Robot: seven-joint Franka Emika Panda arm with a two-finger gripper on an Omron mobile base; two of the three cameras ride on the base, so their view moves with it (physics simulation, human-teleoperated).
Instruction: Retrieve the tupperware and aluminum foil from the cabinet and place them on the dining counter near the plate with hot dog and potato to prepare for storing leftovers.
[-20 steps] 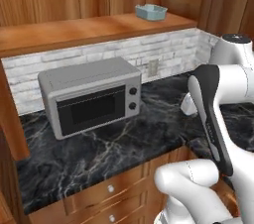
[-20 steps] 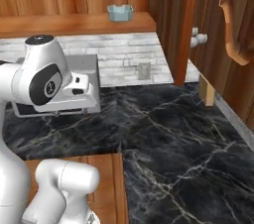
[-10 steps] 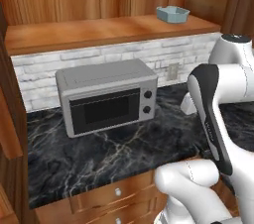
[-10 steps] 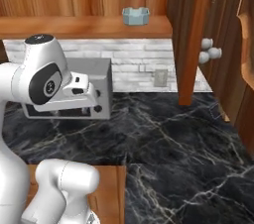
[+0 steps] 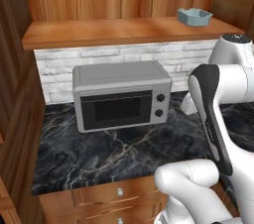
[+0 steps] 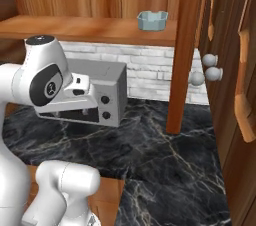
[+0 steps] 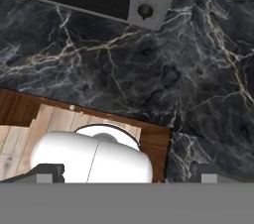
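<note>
The pale grey-blue tupperware (image 5: 194, 16) (image 6: 152, 20) sits on the plank shelf (image 5: 119, 32) of the brown wood cabinet (image 6: 90, 27), near the shelf's right end. My gripper (image 7: 126, 172) is open: its two fingertips (image 7: 49, 171) stand wide apart with nothing between them. It points down at the black marble worktop (image 7: 163, 69) in front of the microwave, far below the tub. The arm is folded close to the base. The aluminum foil, the plate and the dining counter are out of view.
A grey microwave (image 5: 121, 96) (image 6: 107, 87) stands on the worktop under the shelf, against white brick. An open cabinet door, seen edge-on, hangs right of it. An open cabinet door with a curved handle (image 6: 242, 95) hangs at the far right. Drawers with small knobs (image 5: 119, 193) are below the worktop.
The whole picture has slid right in both base views, so the camera moved with the base. The arm keeps its folded pose and the tupperware stays on the shelf.
</note>
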